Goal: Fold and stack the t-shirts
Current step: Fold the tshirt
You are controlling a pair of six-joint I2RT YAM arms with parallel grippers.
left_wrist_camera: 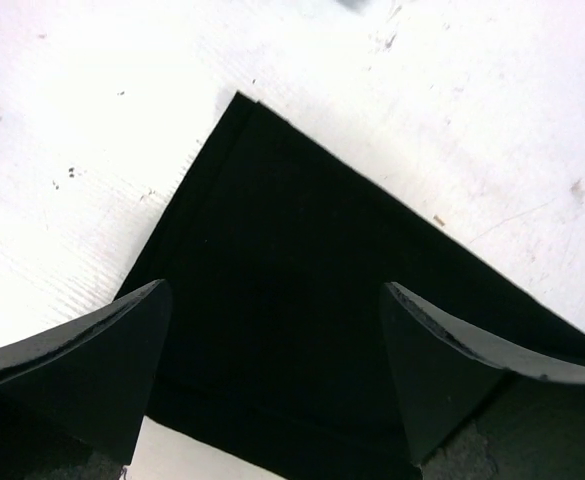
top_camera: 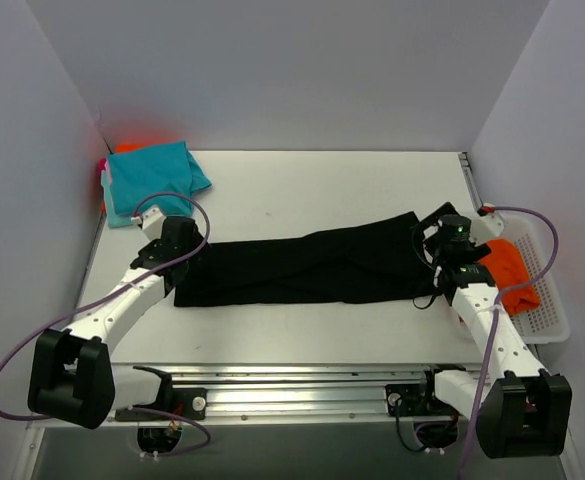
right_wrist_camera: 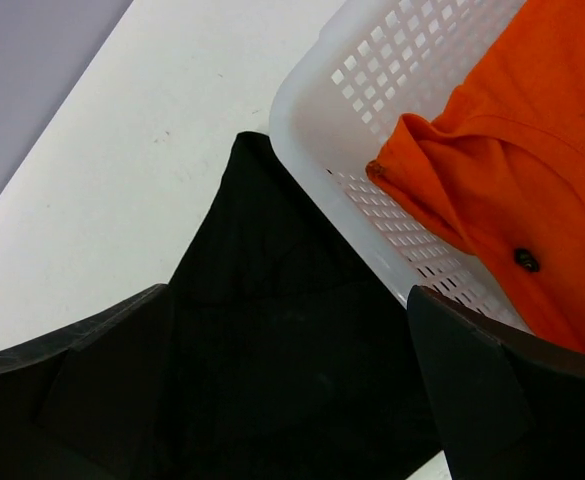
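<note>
Lengthwise, the black t-shirt point(top_camera: 302, 268) ran left to right. My left gripper point(left_wrist_camera: 274, 290) gaped over its left end, my right gripper point(right_wrist_camera: 287, 292) over its right.

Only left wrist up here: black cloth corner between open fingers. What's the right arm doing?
Observer: The right gripper is open over the other end of the black t-shirt.
Operator: Anything next to it?
Observer: The white basket, with an orange t-shirt lying in it.
Operator: Other shirts out on the table?
Observer: A teal t-shirt lies at the far left corner of the table.
</note>
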